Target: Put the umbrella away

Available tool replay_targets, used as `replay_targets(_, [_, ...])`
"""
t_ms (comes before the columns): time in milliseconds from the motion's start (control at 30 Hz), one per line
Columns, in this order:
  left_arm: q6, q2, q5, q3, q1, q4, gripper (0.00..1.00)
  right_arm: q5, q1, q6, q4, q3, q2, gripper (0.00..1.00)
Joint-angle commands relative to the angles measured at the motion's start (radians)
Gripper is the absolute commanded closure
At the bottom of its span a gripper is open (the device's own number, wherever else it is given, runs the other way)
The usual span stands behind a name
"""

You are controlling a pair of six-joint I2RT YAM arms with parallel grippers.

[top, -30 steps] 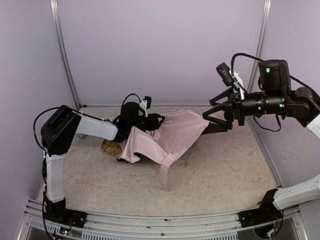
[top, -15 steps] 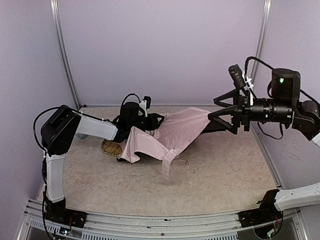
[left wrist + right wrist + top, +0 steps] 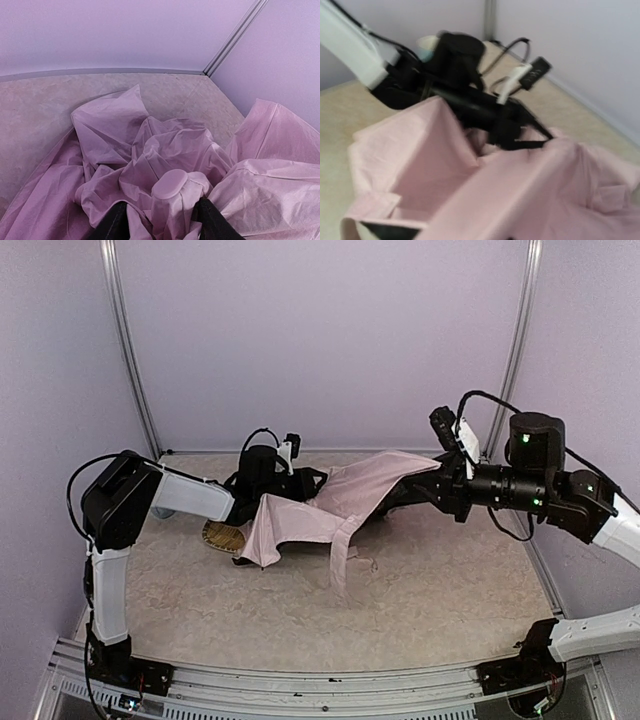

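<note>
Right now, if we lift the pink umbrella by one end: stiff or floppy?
Likely floppy: the umbrella canopy lies crumpled and a fabric flap hangs limp. Probably light, thin cloth. May slip, since the left tool grips through loose folds.

Soft even light; right wrist view motion-blurred

Right tool (image 3: 412, 496) tips under umbrella (image 3: 345, 502)

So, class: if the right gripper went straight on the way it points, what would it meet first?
The umbrella: its pink fabric lies right at the right gripper, though depth there is unclear. Farther along that line sits the left gripper.
</note>
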Motion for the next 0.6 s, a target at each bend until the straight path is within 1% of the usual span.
replay_targets(0, [-0.023,-0.001,0.025,-0.038,-0.001,-0.052,0.55,0.097,0.005,-0.062,0.284,-0.123,-0.007,0.81])
replay_targets(100, [-0.042,0.002,0.048,-0.039,-0.012,-0.041,0.55,0.082,0.004,-0.127,0.467,-0.164,0.042,0.87])
replay_targets(167, [-0.066,0.003,0.074,-0.039,-0.018,-0.028,0.55,0.077,0.003,-0.162,0.588,-0.160,0.094,0.92])
replay_targets(233, [-0.090,0.004,0.102,-0.039,-0.023,-0.012,0.55,0.056,-0.003,-0.199,0.666,-0.141,0.154,0.99])
replay_targets(267, [-0.098,0.004,0.114,-0.036,-0.027,-0.005,0.55,0.045,-0.006,-0.215,0.684,-0.120,0.182,1.00])
replay_targets(367, [-0.108,0.001,0.146,-0.029,-0.049,0.007,0.55,-0.004,-0.024,-0.254,0.701,-0.035,0.278,1.00])
replay_targets(467, [-0.131,-0.005,0.194,-0.031,-0.070,0.049,0.55,-0.049,-0.061,-0.287,0.733,0.002,0.337,1.00])
replay_targets(567, [-0.194,-0.010,0.242,-0.038,-0.083,0.120,0.54,-0.090,-0.107,-0.319,0.772,0.026,0.377,1.00])
